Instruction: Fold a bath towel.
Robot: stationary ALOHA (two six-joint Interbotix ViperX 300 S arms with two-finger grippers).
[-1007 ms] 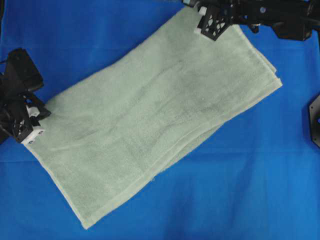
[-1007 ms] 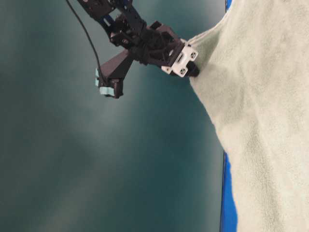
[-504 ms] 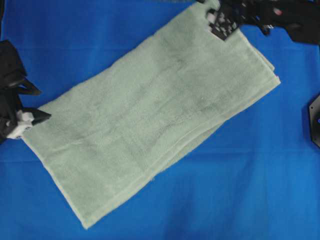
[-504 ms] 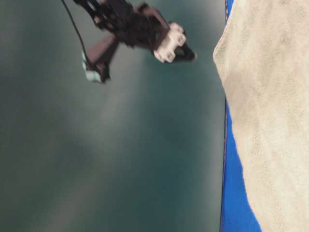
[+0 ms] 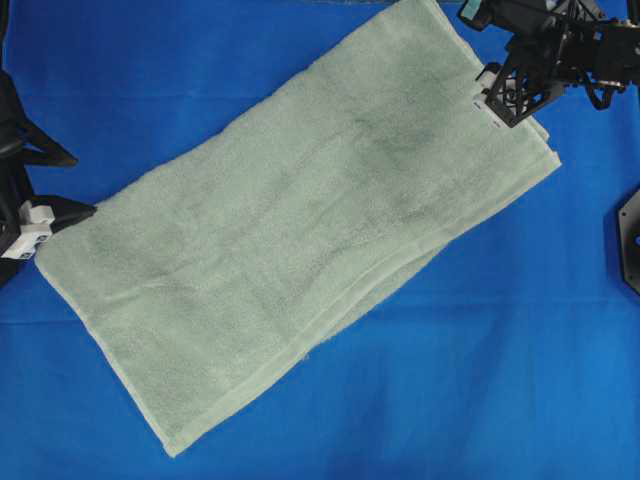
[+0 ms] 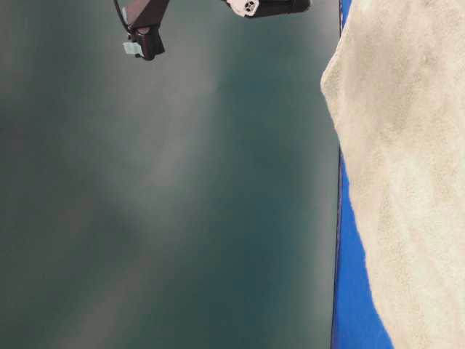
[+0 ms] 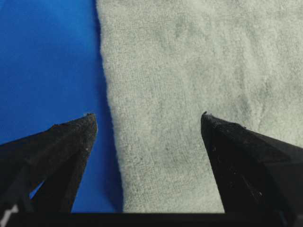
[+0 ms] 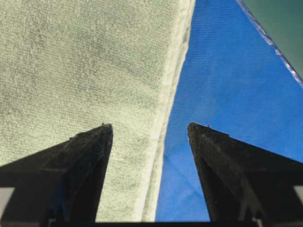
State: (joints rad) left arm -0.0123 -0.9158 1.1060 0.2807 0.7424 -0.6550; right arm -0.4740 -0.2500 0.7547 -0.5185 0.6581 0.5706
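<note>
Lying flat: the large pale sage-green terry bath towel (image 5: 300,230), folded double, runs diagonally on the bright blue cloth (image 5: 480,380) that covers the desk, one end at the upper right and the other at the lower left.
Layers: along the lower right side two hemmed edges show, slightly offset from each other.
Left end effector (image 5: 45,185): at the left border of the overhead view, fingers spread wide, nothing between them; one fingertip lies just beside the towel's left corner.
Left wrist view: the towel (image 7: 199,71) fills the right part; its edge runs between the two spread black fingers (image 7: 66,142).
Right end effector (image 5: 505,95): over the towel's upper right end, fingers apart, gripping nothing.
Right wrist view: the towel's hemmed edge (image 8: 173,94) passes between the spread fingers (image 8: 80,156), blue cloth to its right.
Table-level view: only a small part of the right arm (image 6: 269,7) shows at the top; the towel (image 6: 407,145) lies flat at the right.
</note>
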